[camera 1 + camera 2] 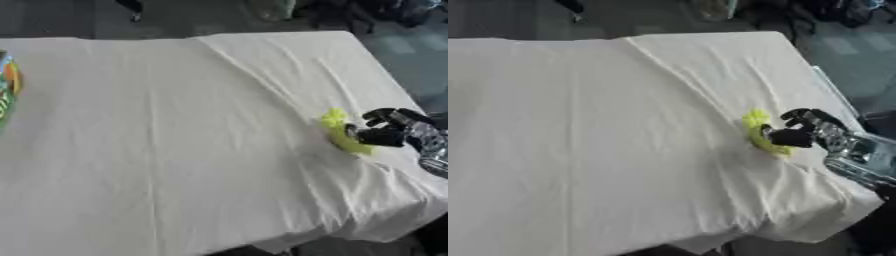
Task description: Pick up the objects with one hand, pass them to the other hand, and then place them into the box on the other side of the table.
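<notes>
At the left edge of the left eye view a sliver of a container [7, 90] shows, its rim green and orange; only this narrow part is visible, and what lies inside cannot be made out. It sits well apart from everything else, on the far left of the tabletop [175, 140], which is draped in a wrinkled white cloth.

The task's thing is a yellow-green object [759, 131], small and irregular in outline, with a rounder lump at its far end and a longer part running toward the near edge. It lies on the cloth near the right side of the tabletop.

The right robot hand [796, 131], black with a silver wrist, comes in from the right, its fingers open beside the object's right side.
</notes>
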Available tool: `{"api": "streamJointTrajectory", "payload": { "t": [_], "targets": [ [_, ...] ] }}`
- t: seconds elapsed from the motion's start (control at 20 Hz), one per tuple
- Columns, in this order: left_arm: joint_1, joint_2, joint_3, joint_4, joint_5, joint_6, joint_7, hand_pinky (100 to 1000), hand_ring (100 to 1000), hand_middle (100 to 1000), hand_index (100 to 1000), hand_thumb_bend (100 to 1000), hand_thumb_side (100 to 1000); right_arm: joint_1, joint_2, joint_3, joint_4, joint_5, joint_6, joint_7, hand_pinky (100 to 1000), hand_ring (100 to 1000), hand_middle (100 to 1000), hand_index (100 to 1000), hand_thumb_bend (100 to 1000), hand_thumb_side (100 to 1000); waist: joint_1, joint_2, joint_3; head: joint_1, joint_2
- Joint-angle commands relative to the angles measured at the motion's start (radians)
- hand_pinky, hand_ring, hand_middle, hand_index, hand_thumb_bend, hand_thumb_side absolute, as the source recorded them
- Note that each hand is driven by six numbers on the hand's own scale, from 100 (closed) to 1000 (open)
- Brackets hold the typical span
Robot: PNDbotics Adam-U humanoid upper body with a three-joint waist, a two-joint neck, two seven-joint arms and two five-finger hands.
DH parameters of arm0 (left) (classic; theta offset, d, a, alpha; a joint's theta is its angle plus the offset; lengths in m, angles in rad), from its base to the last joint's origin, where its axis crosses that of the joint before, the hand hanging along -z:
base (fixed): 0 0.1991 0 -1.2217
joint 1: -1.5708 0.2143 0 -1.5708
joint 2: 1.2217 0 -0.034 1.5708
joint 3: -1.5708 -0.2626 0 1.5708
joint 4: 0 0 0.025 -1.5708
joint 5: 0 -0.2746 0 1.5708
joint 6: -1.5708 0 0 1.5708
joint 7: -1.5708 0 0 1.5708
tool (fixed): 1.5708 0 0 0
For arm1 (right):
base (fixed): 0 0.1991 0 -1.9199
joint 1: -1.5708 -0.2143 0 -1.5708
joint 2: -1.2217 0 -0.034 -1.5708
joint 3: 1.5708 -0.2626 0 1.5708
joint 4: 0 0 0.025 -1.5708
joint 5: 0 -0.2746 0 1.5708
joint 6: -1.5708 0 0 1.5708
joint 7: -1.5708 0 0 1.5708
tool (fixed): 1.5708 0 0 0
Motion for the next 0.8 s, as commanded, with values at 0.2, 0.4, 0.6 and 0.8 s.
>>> {"api": "streamJointTrajectory", "payload": {
  "t": [0.2, 0.4, 0.6, 0.8],
  "targets": [
    [-0.018, 0.015, 0.008, -0.009, -0.002, 0.003, 0.001, 874, 789, 736, 847, 123, 768, 0.016, -0.002, 0.011, -0.004, 0.048, 0.147, -0.163, 853, 822, 834, 894, 223, 438, 0.002, -0.005, 0.001, 0.002, 0.008],
    [-0.02, 0.015, 0.007, -0.01, -0.002, 0.003, 0.0, 875, 789, 735, 846, 124, 770, 0.013, -0.003, 0.016, -0.004, 0.069, 0.13, -0.146, 856, 838, 838, 898, 223, 434, 0.001, -0.002, -0.001, 0.001, 0.006],
    [-0.02, 0.016, 0.009, -0.01, -0.003, 0.003, 0.003, 875, 789, 735, 846, 126, 770, 0.005, -0.003, 0.013, -0.004, 0.088, 0.139, -0.145, 856, 842, 841, 902, 223, 438, 0.0, 0.005, -0.001, -0.006, 0.003],
    [-0.02, 0.019, 0.011, -0.011, -0.003, 0.002, 0.005, 876, 788, 734, 843, 126, 776, 0.002, 0.006, 0.014, -0.004, 0.111, 0.152, -0.149, 859, 846, 847, 908, 237, 450, -0.002, 0.017, 0.0, -0.011, -0.007]
  ]
}}
